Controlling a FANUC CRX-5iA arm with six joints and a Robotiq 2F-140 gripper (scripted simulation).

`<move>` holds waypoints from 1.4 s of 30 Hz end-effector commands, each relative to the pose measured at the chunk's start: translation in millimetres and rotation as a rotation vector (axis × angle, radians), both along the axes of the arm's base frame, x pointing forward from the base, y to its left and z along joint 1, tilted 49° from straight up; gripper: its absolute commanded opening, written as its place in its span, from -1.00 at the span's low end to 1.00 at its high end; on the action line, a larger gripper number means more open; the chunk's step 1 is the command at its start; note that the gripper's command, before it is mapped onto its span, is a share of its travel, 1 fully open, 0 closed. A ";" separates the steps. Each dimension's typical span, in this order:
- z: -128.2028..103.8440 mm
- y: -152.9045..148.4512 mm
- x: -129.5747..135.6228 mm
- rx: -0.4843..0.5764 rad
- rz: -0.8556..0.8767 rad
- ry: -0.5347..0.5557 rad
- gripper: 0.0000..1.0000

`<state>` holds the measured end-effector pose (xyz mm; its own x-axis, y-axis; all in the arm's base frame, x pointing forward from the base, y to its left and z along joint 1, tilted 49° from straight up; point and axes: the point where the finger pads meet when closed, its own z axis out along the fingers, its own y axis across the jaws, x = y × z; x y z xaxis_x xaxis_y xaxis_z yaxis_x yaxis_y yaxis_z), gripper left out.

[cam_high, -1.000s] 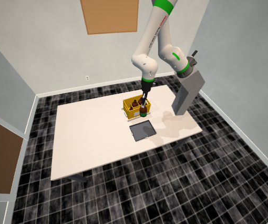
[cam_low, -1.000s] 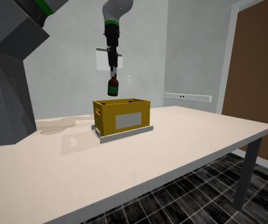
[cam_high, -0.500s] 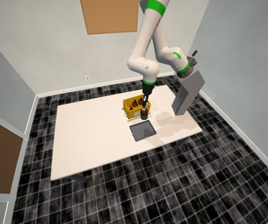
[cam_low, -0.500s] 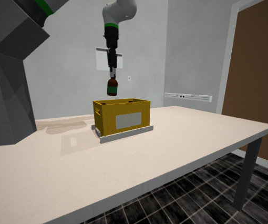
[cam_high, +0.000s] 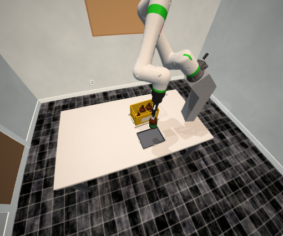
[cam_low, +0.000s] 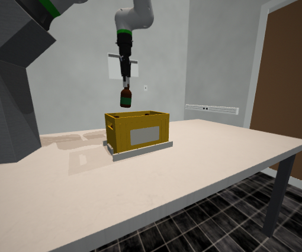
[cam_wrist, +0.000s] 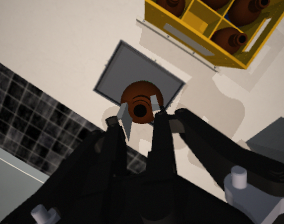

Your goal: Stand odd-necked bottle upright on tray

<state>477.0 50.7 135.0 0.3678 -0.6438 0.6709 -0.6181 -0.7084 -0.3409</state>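
Observation:
My gripper [cam_high: 154,114] is shut on the neck of a brown bottle [cam_high: 153,122] with a green band. The bottle hangs upright in the air, above the rim of the yellow crate [cam_high: 143,113]. In the exterior view the gripper [cam_low: 126,84] holds the bottle [cam_low: 125,98] well above the crate [cam_low: 137,130]. In the wrist view the bottle [cam_wrist: 140,102] between my fingers lies over the dark grey tray [cam_wrist: 138,77], with the crate [cam_wrist: 218,27] beyond it. Several brown bottles [cam_wrist: 231,38] stand in the crate. The tray [cam_high: 150,139] lies flat just in front of the crate.
The grey robot base block [cam_high: 198,98] stands at the table's right side, close to the crate. The table edge [cam_high: 134,166] runs in front of the tray. In the exterior view the tray's rim [cam_low: 143,151] shows low in front of the crate.

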 end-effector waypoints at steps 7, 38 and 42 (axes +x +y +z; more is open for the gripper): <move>-1.3 15.8 5.2 -0.003 -0.004 -0.002 -0.80; -3.2 36.4 12.2 -0.003 -0.004 -0.002 -0.80; -3.2 36.6 12.2 -0.003 -0.004 -0.002 -0.80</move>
